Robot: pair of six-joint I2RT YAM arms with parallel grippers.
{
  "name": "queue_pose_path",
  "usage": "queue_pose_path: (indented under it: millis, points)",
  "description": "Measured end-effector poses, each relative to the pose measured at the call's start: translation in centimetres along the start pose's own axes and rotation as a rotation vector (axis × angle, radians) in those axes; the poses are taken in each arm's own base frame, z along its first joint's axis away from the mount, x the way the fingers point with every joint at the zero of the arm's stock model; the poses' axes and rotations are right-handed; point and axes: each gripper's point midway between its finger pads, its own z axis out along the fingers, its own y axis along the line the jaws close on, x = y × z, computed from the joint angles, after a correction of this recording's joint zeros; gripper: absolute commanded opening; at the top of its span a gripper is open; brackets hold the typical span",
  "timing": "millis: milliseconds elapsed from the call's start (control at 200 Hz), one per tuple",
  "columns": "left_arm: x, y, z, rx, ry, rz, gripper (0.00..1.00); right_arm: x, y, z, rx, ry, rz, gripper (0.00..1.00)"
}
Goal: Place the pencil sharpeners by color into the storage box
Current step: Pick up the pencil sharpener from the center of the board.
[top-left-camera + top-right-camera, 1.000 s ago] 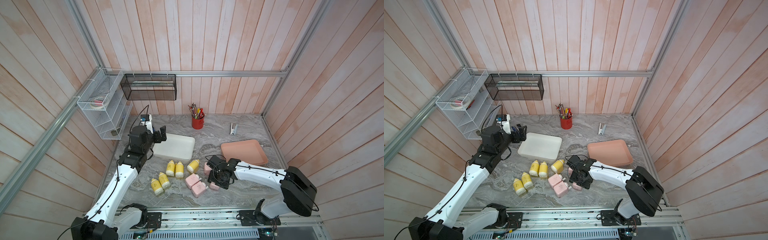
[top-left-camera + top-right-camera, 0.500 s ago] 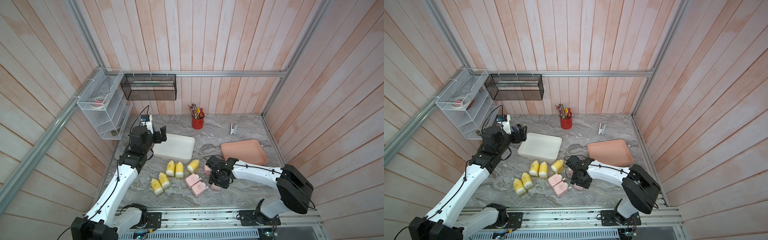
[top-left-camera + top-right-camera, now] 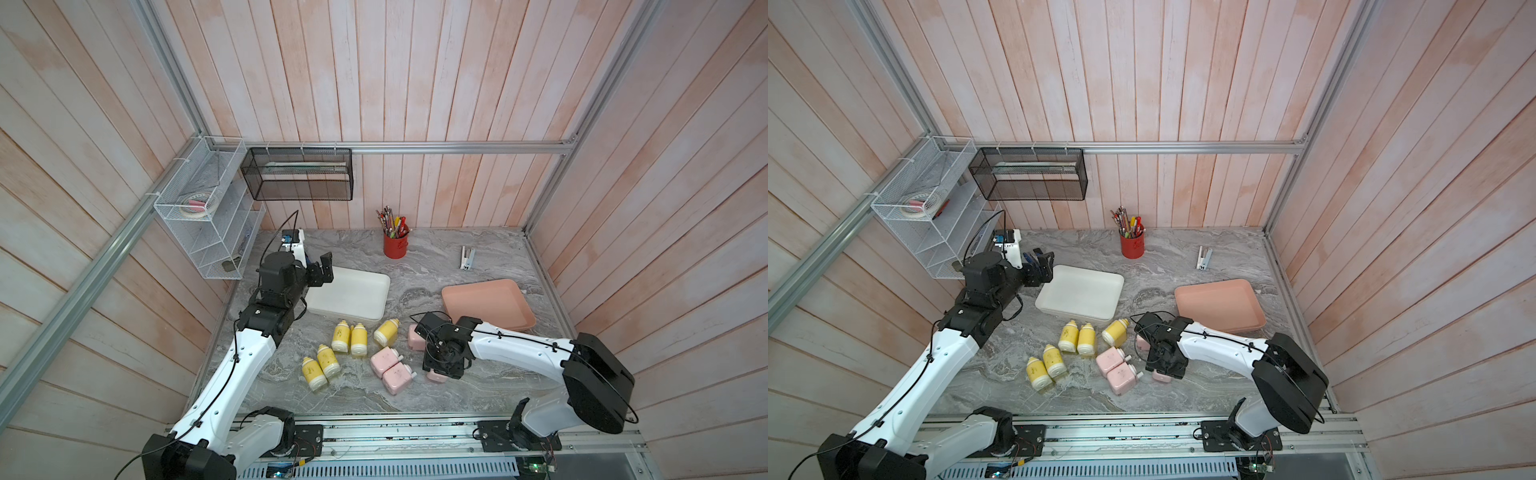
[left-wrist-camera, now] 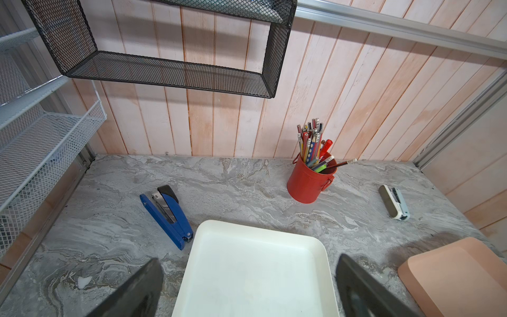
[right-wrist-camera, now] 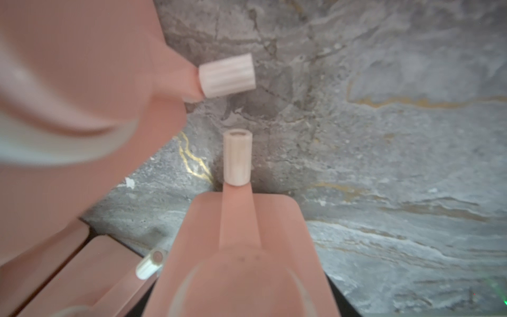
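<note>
Looking at both top views: five yellow sharpeners [image 3: 358,338] lie on the marble table [image 3: 478,390] in the lower ctr of the frame. Three are in a row just below the white tray [image 3: 349,295], and two are lower-left of that row. Right of them are the pink sharpeners [image 3: 384,360]. Two touch side by side, and one is partly hidden behind the right arm's wrist. The last one shows only as an edge under the right gripper [image 3: 442,365], which stands down on it. Whether its jaws pinch it I cannot tell from here. Both the white tray and the pink tray [image 3: 1219,305] hold nothing. The left gripper [image 3: 321,272] hangs over the upper-left corner of the white tray, jaws spread. The red pencil cup [image 3: 1132,247] stands at the back, ctr.

Left wrist view: both dark fingers [image 4: 142,285] are at the bottom edge, wide apart w/ nothing between them, and the white tray is below. A blue stapler [image 4: 167,216] lies left of the tray, and the red pencil cup is at upper right. A pale stapler [image 4: 395,203] is at far right, w/ a corner of the pink tray at lower right.

Right wrist view: one pink sharpener [image 5: 241,260] fills the bottom ctr, very close, and its white crank [image 5: 236,157] points up in the frame. A second, blurred, fills the upper left, and a third is at lower left. The fingers are hidden, so the grip is not clear here either.
</note>
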Motion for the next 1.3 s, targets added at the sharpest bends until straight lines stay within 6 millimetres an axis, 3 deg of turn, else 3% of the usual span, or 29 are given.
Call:
queue_pose_path:
  millis: [290,585,755,1045,1300]
  points:
    - [-0.1,0.0,-0.1,0.000,-0.003,0.000,1.00,-1.2,-2.6,-2.5,0.069,-0.064,-0.049,0.27]
    - [-0.3,0.0,-0.3,0.002,-0.009,0.003,1.00,-8.4,-4.9,-7.4,0.069,-0.217,-0.059,0.26]
    - [-0.3,0.0,-0.4,0.002,-0.012,0.003,1.00,-11.6,-6.8,-8.8,0.088,-0.257,-0.083,0.25]
    - [-0.3,0.0,-0.4,0.002,-0.012,0.010,1.00,-15.7,-8.0,-8.1,0.136,-0.244,-0.184,0.24]
    - [-0.3,-0.1,-0.3,0.003,-0.010,0.012,1.00,-17.2,-7.9,-4.3,0.154,-0.160,-0.278,0.21]
